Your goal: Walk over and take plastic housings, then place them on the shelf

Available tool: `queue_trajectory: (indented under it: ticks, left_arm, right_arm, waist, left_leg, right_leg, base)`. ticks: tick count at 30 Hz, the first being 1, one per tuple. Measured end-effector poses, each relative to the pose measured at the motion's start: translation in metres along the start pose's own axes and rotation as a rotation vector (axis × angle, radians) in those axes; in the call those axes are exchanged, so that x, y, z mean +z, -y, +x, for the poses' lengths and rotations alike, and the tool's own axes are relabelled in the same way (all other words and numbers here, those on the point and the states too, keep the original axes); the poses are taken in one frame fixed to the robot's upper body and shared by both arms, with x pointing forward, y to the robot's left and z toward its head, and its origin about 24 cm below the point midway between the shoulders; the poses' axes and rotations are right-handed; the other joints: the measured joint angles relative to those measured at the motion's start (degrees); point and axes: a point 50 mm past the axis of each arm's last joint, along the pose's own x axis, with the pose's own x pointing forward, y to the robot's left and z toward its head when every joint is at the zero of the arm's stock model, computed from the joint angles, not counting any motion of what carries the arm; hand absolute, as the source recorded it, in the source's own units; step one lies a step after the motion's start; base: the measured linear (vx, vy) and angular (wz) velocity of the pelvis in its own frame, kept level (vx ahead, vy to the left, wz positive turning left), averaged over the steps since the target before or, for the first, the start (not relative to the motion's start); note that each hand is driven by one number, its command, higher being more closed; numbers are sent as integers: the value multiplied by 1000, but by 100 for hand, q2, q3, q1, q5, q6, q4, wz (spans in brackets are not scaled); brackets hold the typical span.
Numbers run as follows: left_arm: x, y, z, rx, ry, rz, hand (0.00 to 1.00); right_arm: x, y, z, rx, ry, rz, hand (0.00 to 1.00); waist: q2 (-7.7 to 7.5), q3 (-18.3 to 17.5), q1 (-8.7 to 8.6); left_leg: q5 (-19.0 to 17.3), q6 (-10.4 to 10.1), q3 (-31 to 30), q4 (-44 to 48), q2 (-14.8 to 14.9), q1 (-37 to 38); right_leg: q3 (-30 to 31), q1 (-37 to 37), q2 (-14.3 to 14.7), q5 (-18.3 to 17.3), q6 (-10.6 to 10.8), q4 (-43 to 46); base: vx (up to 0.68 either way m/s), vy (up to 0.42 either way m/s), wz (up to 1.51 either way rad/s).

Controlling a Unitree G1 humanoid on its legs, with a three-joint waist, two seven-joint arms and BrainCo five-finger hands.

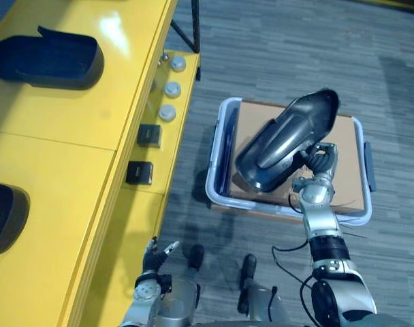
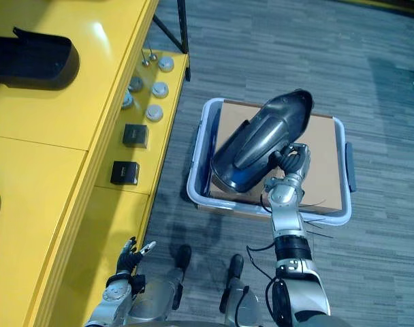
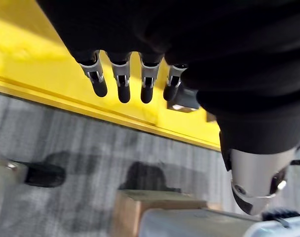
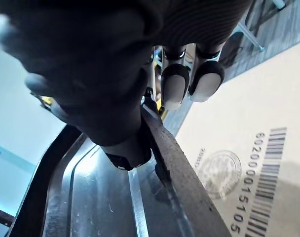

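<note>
My right hand (image 1: 319, 163) is shut on the edge of a dark grey plastic housing (image 1: 285, 139), held tilted above a light blue crate (image 1: 212, 184) on the floor. In the right wrist view the thumb (image 4: 125, 148) and fingers (image 4: 174, 84) pinch the housing's rim (image 4: 174, 163). On the yellow shelf (image 1: 77, 116) to my left lie two more black housings, one at the far end (image 1: 47, 58) and one at the near left edge (image 1: 4, 218). My left hand (image 1: 152, 257) hangs low beside the shelf front, open, its fingers (image 3: 123, 84) straight.
Brown cardboard (image 1: 346, 163) lines the crate. Round white knobs (image 1: 167, 112) and two black boxes (image 1: 139, 172) sit on the shelf's side ledge. A black stand leg (image 1: 186, 27) rises behind the shelf. Grey carpet (image 1: 295, 48) lies around the crate.
</note>
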Motion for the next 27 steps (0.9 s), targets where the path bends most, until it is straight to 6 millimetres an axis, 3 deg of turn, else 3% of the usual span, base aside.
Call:
queue_trajectory:
  ticks: [2, 6, 12, 20, 23, 27]
  left_arm:
    - [42, 9, -1, -32, 188, -24, 0]
    - [96, 10, -14, -24, 436, -112, 0]
    - [147, 22, -32, -62, 664, -194, 0]
    - [180, 59, -44, -199, 821, -149, 0]
    - [180, 63, -45, -202, 835, -118, 0]
    - [183, 64, -45, -184, 849, -99, 0]
  right_arm:
    - [13, 7, -2, -28, 71, -4, 100]
    - [34, 7, -12, -43, 170, 14, 100]
    - [68, -9, -29, 21, 300, 65, 100]
    - [103, -41, -62, 193, 438, 142, 100]
    - [112, -47, -72, 236, 487, 151, 100]
    - [113, -48, -73, 240, 492, 152, 100]
  waist:
    - [6, -32, -19]
    - [27, -282, -72]
    - [28, -449, -154]
    - [37, -749, -184]
    - [38, -803, -289]
    - [40, -946, -305]
  left_leg:
    - [-2, -1, -7, -30, 12, 98]
    - [10, -13, -5, -164, 31, 175]
    - [10, -11, 2, -179, 18, 340]
    - [10, -11, 130, -211, 28, 456]
    - [10, -13, 144, -311, 40, 554]
    - [16, -21, 187, -365, 43, 582]
  right_leg:
    - [-13, 80, 12, -35, -12, -1]
    - [-18, 90, 18, -67, -14, 0]
    - [-49, 275, 3, -76, -10, -44]
    - [16, 313, 3, -76, -10, -34]
    - [24, 361, 8, -90, -27, -33]
    - [47, 350, 5, -100, -44, -39]
  base:
    - [0, 0, 0]
    - [0, 0, 0]
    - [23, -1, 1]
    - [-27, 2, -7]
    - [-53, -1, -4]
    - [-22, 6, -4]
